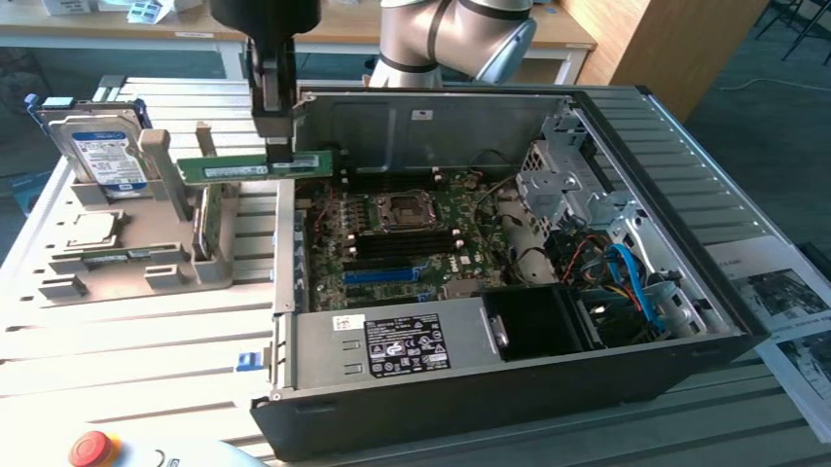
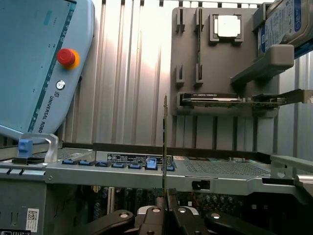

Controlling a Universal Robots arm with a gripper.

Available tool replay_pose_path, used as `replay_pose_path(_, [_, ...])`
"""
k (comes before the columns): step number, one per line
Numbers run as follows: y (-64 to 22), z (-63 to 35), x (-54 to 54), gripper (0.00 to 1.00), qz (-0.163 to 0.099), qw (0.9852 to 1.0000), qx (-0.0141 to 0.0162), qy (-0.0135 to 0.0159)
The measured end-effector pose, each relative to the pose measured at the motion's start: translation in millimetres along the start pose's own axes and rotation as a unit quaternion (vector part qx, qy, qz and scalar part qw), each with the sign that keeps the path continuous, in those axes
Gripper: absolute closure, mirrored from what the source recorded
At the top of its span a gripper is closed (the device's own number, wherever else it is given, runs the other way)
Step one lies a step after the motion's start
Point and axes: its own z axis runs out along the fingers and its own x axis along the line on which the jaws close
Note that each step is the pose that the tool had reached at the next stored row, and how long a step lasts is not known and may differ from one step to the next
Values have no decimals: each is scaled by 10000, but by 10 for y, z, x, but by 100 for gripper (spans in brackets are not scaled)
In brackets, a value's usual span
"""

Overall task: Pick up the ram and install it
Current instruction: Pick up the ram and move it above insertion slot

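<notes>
- Our arm [image 1: 454, 34] has its tool [image 1: 276, 148] clamped on the ram [image 1: 240, 169], gripping the green stick near one end and holding it level in the air.
- The ram hangs at the exterior view's left side of the open computer case [image 1: 520, 404]. One end is over the case's side wall and the other reaches above the grey parts holder [image 1: 130, 258]. We cannot tell whether it touches the holder's upright post.
- In the wrist view we see the ram [image 2: 165, 142] edge-on, a thin upright line rising from the tool [image 2: 165, 203], whose fingers are pressed together on it. The case's rim runs across behind it.
- The motherboard [image 1: 415, 233] lies flat in the bottom of the case, below and to one side of the raised ram and apart from it.
- The desk [image 1: 143, 336] under everything is pale ribbed metal, its slats running across the exterior view. Bright light washes over it in the wrist view.
- A hard drive [image 1: 101, 146] with a blue label stands upright in the holder.
- Printed sheets [image 1: 792, 302] lie on the desk at the exterior view's right, just beside the case, and a red stop button [image 1: 93, 448] sits at the near corner.
- Behind the arm we see a wood-topped desk [image 1: 341, 27] on white legs, a tall wooden panel [image 1: 636, 39] beside it, and grey-blue carpet [image 1: 766, 88].
</notes>
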Motion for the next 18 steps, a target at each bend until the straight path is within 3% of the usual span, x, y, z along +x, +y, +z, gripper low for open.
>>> replay_pose_path(18, [-346, -15, 46, 88, 0, 10000, 0, 0])
